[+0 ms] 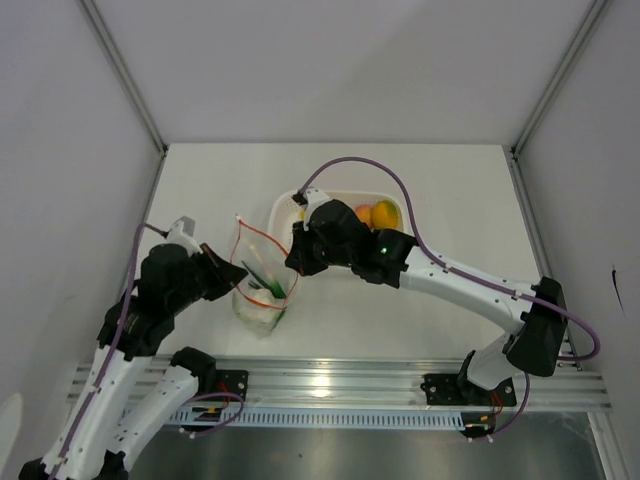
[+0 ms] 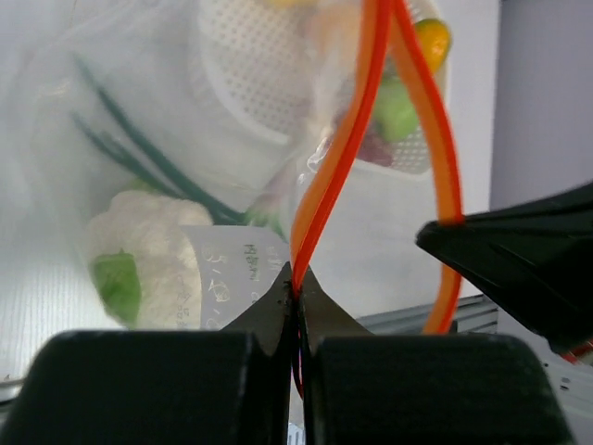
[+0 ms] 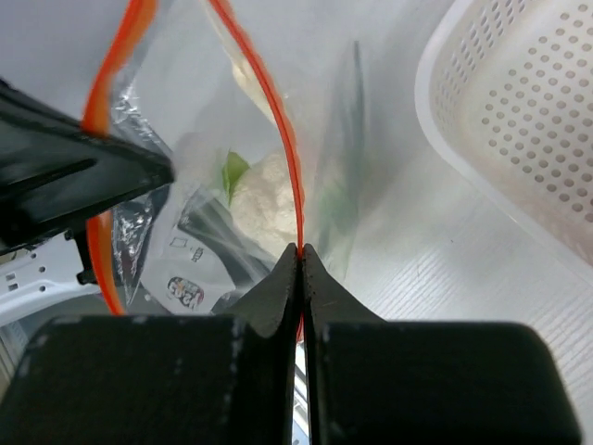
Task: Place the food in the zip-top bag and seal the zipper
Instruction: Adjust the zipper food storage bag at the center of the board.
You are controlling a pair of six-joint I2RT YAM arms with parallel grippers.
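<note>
Top external view is showing a white worktop carrying a white perforated basket near its middle. A clear bag is sitting just beside the basket's front left corner, toward the front edge. The basket is holding orange and yellow fruit at its right end. The left wrist view, looking through the bag, is also picking up green and dark red pieces there. The bag is standing on its base with its mouth pointing up and gaping open. A cauliflower and green onions are lying inside at the bottom. The zipper is running back to front between the arms, its two strips bowing apart. The left gripper is pinching the zipper's left strip partway along, jaws pressed together on it, and the right gripper is clamping the right strip likewise.
</note>
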